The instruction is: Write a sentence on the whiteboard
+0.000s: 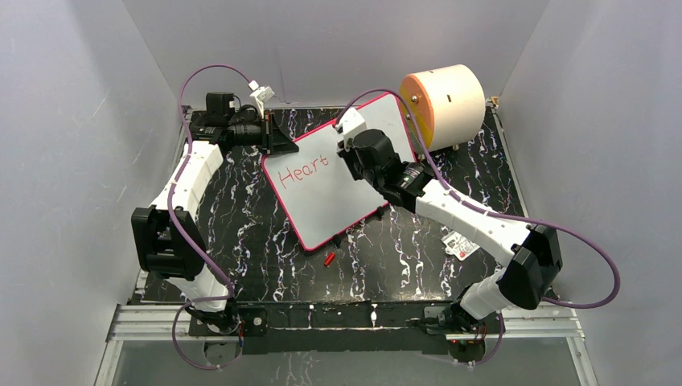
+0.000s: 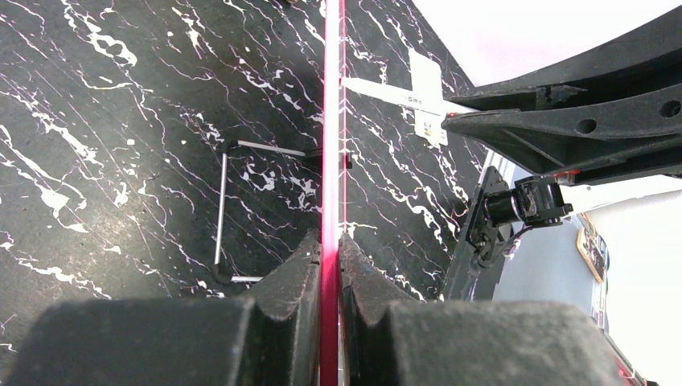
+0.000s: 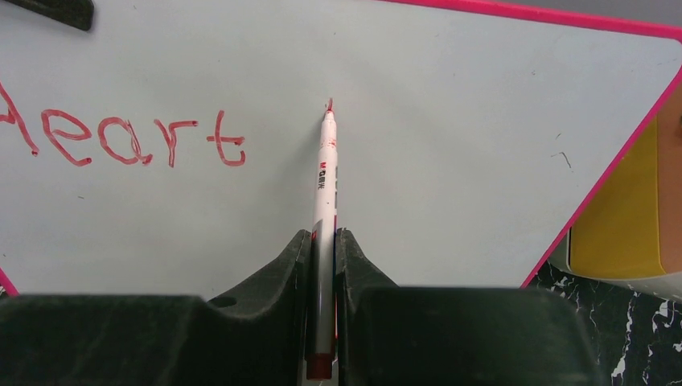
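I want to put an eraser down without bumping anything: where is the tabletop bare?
Bare: the table between the red cap and the near rail, and left of the whiteboard. Crowded: the back, around the cylinder.

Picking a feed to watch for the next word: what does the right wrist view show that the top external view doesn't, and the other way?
Only right wrist: the right claw shut on a red marker, its tip at a small red stroke right of the word Heart. Only top external: a small red piece on the table. Both: the left claw's tip, the whiteboard, the word Heart, the orange-faced cylinder.
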